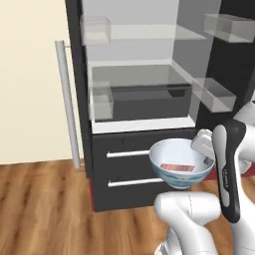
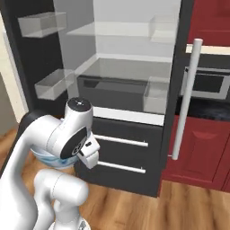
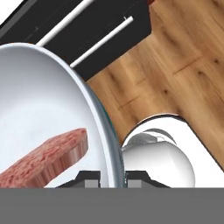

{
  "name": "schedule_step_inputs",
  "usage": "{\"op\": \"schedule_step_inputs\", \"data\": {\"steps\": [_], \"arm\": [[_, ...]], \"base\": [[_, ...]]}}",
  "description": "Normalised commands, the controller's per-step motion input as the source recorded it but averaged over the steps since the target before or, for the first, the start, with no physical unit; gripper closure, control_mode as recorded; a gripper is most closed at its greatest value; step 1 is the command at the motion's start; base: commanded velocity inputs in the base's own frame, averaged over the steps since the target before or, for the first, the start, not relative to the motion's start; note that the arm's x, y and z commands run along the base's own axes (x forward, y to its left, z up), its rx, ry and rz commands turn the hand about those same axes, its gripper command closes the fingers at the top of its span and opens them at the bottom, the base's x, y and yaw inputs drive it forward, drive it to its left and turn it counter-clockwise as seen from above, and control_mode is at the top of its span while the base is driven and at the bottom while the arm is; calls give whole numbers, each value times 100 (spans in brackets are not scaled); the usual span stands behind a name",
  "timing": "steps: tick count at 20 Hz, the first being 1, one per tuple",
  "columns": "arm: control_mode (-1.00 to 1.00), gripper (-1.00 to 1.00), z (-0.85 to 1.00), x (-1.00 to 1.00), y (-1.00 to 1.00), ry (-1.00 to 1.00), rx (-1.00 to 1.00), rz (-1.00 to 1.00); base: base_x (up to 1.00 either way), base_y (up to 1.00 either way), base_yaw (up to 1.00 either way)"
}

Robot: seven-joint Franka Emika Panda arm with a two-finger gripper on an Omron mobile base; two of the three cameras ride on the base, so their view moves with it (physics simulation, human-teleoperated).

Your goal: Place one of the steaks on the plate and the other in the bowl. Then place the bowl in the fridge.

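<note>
I see gripper [image 3: 113,177] clamped on bowl [image 1: 180,169] rim | bowl upright, airborne before fridge [image 1: 139,114] drawers | steak [image 1: 177,167] flat inside, long axis across fridge front | doors open

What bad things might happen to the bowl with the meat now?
1. The hand pinches the bowl only by its rim, out in the air in front of the fridge drawers, so it might tip or slip and fall to the wood floor.
2. The steak lies loose inside the bowl; a tilt may slide it out.
3. The bowl hangs below the fridge's open shelves; when lifted in, it may bump the white ledge.
</note>
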Motion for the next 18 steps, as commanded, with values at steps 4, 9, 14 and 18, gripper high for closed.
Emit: {"op": "schedule_step_inputs", "data": {"steps": [4,9,14,18], "arm": [[100,100,0,0,0,0,0,0],[100,100,0,0,0,0,0,0],[100,100,0,0,0,0,0,0],[100,100,0,0,0,0,0,0]], "base": [[37,38,-59],[22,18,-21],[58,32,-7],[55,31,-8]]}}
